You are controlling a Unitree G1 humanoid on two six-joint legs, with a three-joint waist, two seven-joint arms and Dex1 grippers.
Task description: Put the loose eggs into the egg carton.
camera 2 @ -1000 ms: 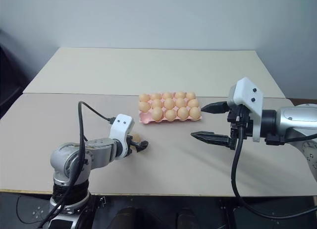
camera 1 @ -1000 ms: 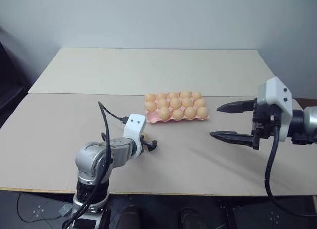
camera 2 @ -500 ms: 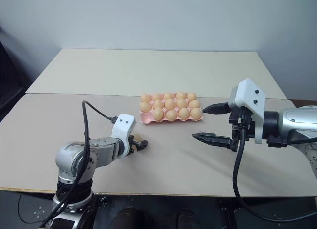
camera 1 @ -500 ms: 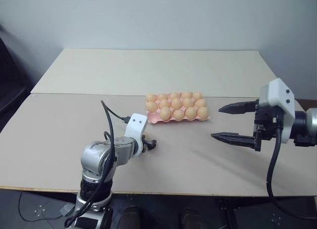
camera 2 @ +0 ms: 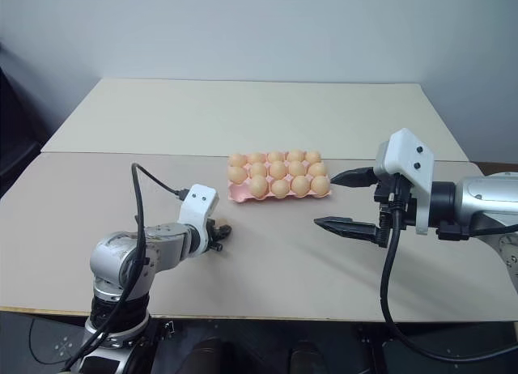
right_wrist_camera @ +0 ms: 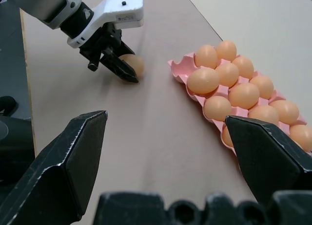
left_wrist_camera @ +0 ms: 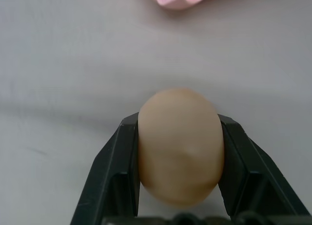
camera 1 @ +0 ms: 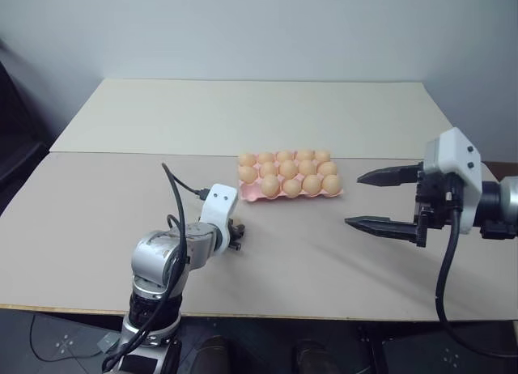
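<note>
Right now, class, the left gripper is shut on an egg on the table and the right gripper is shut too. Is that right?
Not quite. The right gripper is open, its fingers spread wide apart with nothing between them, as the left eye view shows. The left gripper is indeed shut on an egg at the table.

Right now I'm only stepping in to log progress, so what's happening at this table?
The left end effector has its fingers against both sides of a loose egg on the table, short of the pink egg carton, which looks nearly full. The right end effector hangs open beside the carton, holding nothing.
</note>
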